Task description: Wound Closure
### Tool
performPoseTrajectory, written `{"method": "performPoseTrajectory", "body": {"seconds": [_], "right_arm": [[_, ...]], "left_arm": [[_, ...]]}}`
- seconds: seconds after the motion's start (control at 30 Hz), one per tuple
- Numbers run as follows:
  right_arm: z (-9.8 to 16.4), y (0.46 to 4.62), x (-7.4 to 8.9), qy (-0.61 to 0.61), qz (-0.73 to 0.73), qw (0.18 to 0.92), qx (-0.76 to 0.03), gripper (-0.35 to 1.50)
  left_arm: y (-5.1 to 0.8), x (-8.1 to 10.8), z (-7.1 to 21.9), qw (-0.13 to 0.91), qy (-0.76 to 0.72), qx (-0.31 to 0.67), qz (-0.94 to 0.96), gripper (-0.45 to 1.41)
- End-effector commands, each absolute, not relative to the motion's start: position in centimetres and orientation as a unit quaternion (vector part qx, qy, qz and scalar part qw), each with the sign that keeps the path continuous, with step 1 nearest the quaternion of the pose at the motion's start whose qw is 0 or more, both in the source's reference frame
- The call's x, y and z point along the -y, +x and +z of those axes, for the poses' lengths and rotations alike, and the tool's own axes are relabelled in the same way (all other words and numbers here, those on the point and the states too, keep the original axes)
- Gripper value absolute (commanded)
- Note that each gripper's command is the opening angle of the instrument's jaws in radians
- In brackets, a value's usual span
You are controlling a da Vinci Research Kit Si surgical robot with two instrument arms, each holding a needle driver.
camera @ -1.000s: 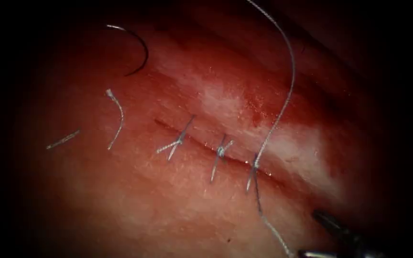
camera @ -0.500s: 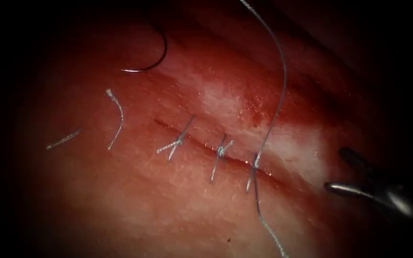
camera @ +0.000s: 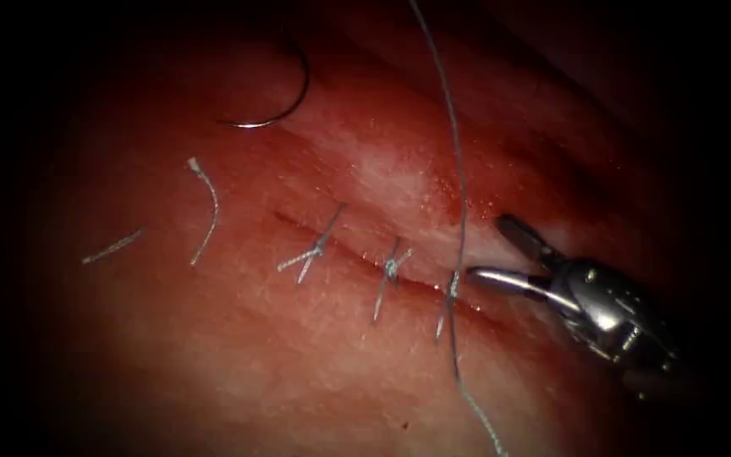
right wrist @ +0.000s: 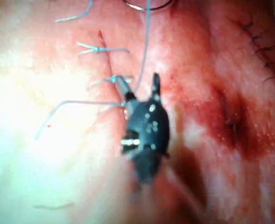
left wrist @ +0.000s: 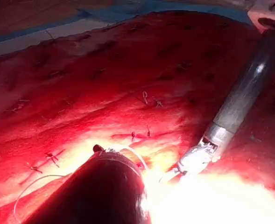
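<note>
right tool point(camera: 488, 250) sits on the right side of the cut point(camera: 365, 254), jaws spread apart, grasping nothing; lower jaw tip lies just beside the thread point(camera: 458, 195) at the rightmost stitch point(camera: 448, 292); upper jaw points up and left over the tissue point(camera: 298, 355); the right wrist view shows the same tool point(right wrist: 139, 88) with jaws parted near the thread point(right wrist: 145, 42); the left wrist view shows it point(left wrist: 172, 175) over brightly lit tissue; thread runs from the top edge down through the rightmost stitch to the bottom edge; needle point(camera: 285, 101) hangs from its thread above the tissue, well up and left of the cut, not in the tissue; two knotted stitches point(camera: 391, 269) cross the cut further left; two cut ends point(camera: 205, 207) lie at the far left.
</note>
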State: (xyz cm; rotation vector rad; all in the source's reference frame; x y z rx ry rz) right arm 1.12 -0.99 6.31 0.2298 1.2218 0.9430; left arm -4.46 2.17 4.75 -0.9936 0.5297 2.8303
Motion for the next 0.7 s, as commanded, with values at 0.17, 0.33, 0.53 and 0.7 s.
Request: {"method": "performPoseTrajectory", "body": {"seconds": [0.17, 0.33, 0.53, 0.7], "right_arm": [[6.41, 1.24, 0.97, 0.106, 0.429, 0.708, -0.551, 1.08], [6.51, 1.4, 1.0, 0.109, 0.428, 0.716, -0.541, 1.08], [6.67, 1.52, 0.94, 0.112, 0.427, 0.723, -0.532, 1.08], [6.67, 1.61, 0.92, 0.12, 0.423, 0.722, -0.534, 1.08]], "left_arm": [[-4.59, -2.15, 4.73, 0.048, -0.321, -0.176, 0.929, -0.45], [-4.66, -2.14, 4.65, 0.051, -0.326, -0.177, 0.928, -0.45], [-4.69, -2.15, 4.53, 0.05, -0.327, -0.179, 0.927, -0.45], [-4.76, -2.13, 4.52, 0.047, -0.327, -0.181, 0.926, -0.45]]}}
